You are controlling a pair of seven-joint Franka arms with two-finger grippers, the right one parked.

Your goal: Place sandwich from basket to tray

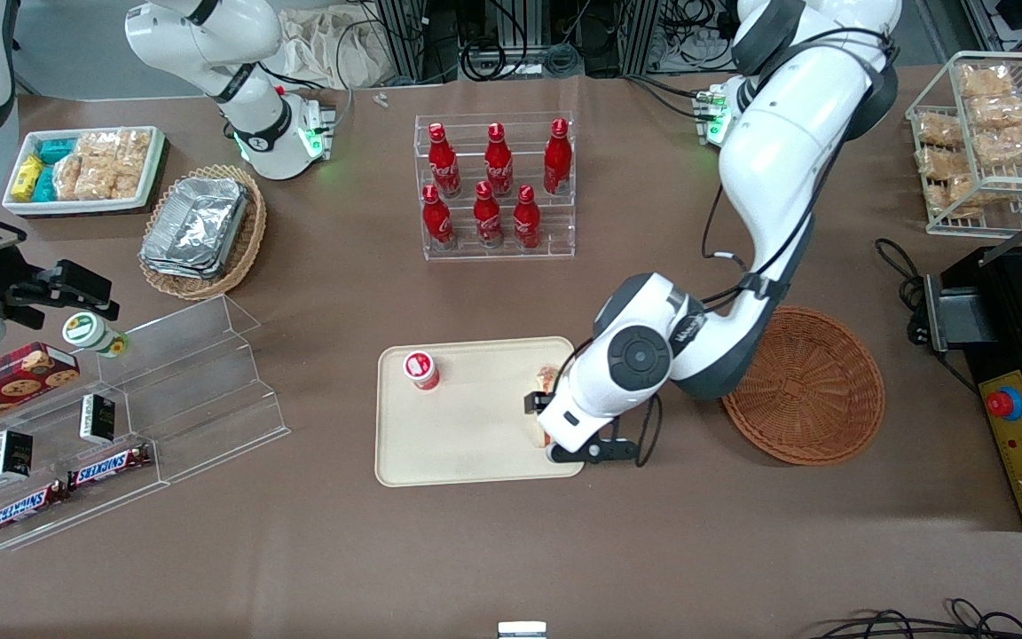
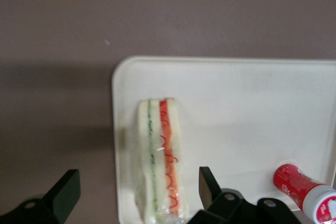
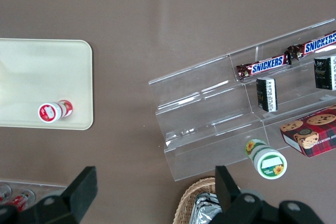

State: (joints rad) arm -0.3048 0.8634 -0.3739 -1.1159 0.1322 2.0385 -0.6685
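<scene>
Your tool (image 2: 136, 195) is hanging over the tray (image 1: 475, 461), at the tray's end nearest the basket (image 1: 817, 390), with its fingers (image 2: 63, 195) spread wide. Going by the wrist view, they are standing apart from the sandwich (image 2: 161, 156) on either side and gripping nothing. The sandwich is lying on the tray close to the rim, its red and green filling facing up, so the placing itself is looking done; the basket is sitting bare on the surface beside the arm.

What you are working on now, by my reading, is the clean exit. You should be keeping the fingers spread and lifting straight up, so that neither pad is dragging the clear wrap or tipping the wedge over the low rim. The small red bottle (image 1: 421, 370) is standing on the tray toward the parked arm's end, well apart from the sandwich, so it is posing little risk.
</scene>
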